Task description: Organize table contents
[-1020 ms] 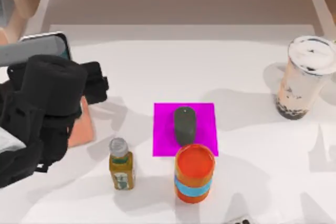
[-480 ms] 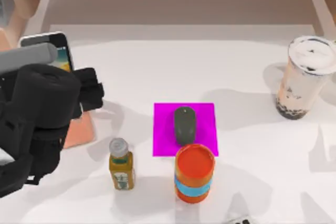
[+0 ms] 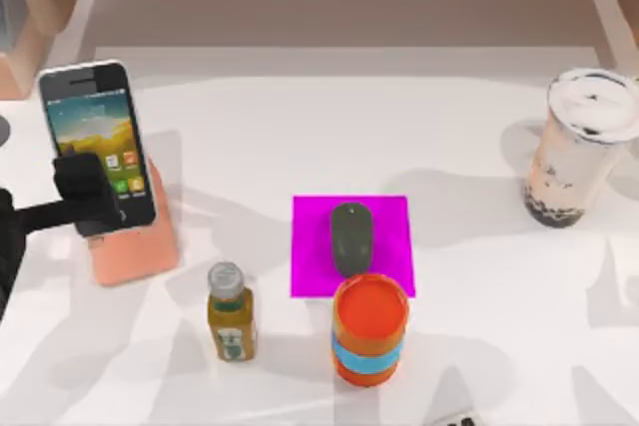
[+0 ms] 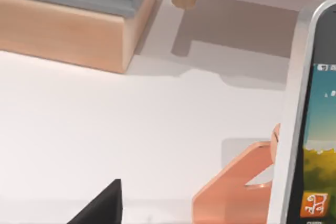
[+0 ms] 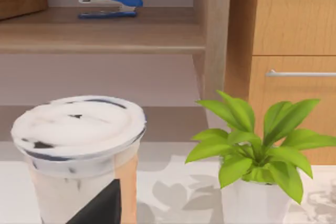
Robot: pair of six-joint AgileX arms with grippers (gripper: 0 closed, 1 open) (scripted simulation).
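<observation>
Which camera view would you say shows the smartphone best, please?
The top view: most of the smartphone shows, screen up, leaning on its orange stand, with the left gripper at its lower edge. The left wrist view catches one white edge and a screen strip.

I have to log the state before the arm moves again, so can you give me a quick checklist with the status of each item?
1. Smartphone leaning on the orange stand, screen up: ok.
2. Left pincer at the phone's lower edge, whether it grips or has let go: cannot tell.
3. Computer mouse lying on the magenta mat: ok.
4. Milk-tea cup upright, lid on, at the table's right side: ok.
5. Amber bottle and orange can upright, apart from the stand: ok.
</observation>
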